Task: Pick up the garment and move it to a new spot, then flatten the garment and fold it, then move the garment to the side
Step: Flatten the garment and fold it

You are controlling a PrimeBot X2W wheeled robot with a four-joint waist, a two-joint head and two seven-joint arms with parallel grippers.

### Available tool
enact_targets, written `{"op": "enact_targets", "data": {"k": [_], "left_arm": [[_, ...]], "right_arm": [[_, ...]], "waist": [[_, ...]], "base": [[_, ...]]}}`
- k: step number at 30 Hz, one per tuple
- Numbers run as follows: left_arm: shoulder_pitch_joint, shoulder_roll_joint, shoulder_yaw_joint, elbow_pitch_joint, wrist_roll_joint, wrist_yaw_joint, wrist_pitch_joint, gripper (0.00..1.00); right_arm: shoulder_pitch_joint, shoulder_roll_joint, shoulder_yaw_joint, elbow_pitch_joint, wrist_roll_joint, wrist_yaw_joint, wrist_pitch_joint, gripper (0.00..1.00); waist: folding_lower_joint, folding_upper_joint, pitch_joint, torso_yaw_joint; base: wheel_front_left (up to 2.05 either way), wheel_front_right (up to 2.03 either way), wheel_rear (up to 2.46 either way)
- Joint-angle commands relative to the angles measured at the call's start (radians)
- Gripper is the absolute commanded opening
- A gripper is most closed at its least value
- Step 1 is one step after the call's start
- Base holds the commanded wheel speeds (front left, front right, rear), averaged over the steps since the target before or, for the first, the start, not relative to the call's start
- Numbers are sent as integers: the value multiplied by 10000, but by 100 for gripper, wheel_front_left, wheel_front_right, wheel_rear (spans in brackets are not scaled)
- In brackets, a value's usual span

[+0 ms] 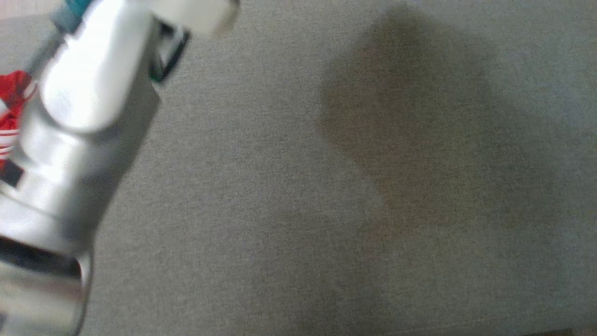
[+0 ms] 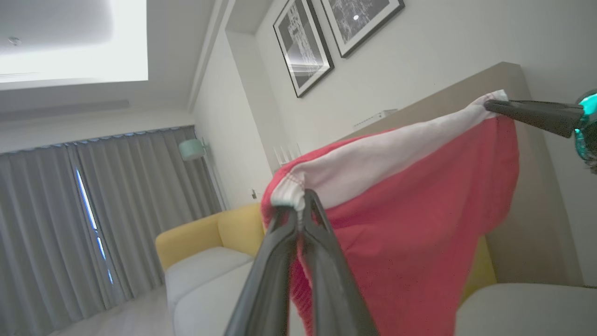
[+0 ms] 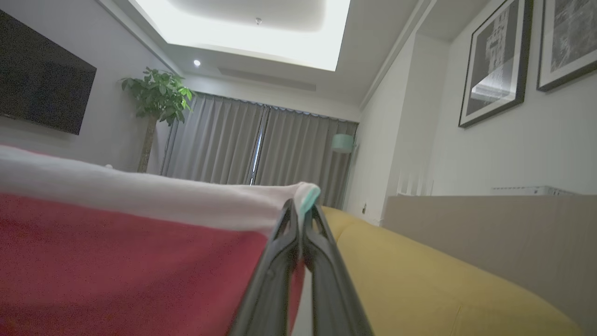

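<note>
We record red garment [image 2: 410, 219] held aloft, in left wrist view left jaws clenched on its white band [image 2: 382, 154] at 9 o'clock, right jaws clenched on it at 2 o'clock.

From my head, a pale forearm [image 1: 84, 116] of mine was a smear of blur, cut off at the left and bottom edges. Nearly all of the garment [image 1: 11, 105] was out of view, with only a red-and-white scrap beside the forearm. Below my left claw [image 2: 302, 198] the cloth ran off the bottom edge, so I could not tell its full shape or what kind of clothing it was, and it covered part of the yellow sofa [image 2: 210, 233] behind it. Across the hem, my right claw [image 2: 489, 105] was cut by the right edge, with only its fingers and a bit of teal showing. Left of that claw, the cloth hung close and soft-focused and ran out past the left and bottom edges.
</note>
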Motion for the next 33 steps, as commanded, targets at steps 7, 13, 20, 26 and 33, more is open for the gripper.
{"op": "enact_targets", "data": {"k": [7,13,20,26,33], "left_arm": [[3372,158,641,-703,358,-298,-34,0],[6580,-272,813,-928,440,-418,-35,0],[9393,-374,536,-1179,980,-464,-35,0],[11314,-362,886,-1496,1053,-365,-35,0],[12213,-398,1208,-2233,842,-179,-35,0]], "right_arm": [[2841,118,175,-313,636,-7,-129,0],[5997,269,-356,-703,1195,-7,-136,0],[9033,679,-995,-1542,1292,-7,-138,0],[11101,883,-1597,-2817,1184,-7,-36,0],[12321,1229,-2430,-4659,756,-7,670,0]], "waist": [[-3,0,-1,-183],[-3,0,-550,-227],[-3,0,-1387,-555],[-3,0,-1912,-798],[-3,0,-2039,-652]], "base": [[0,0,0],[0,0,0],[0,0,0],[0,0,0],[0,0,0]]}}
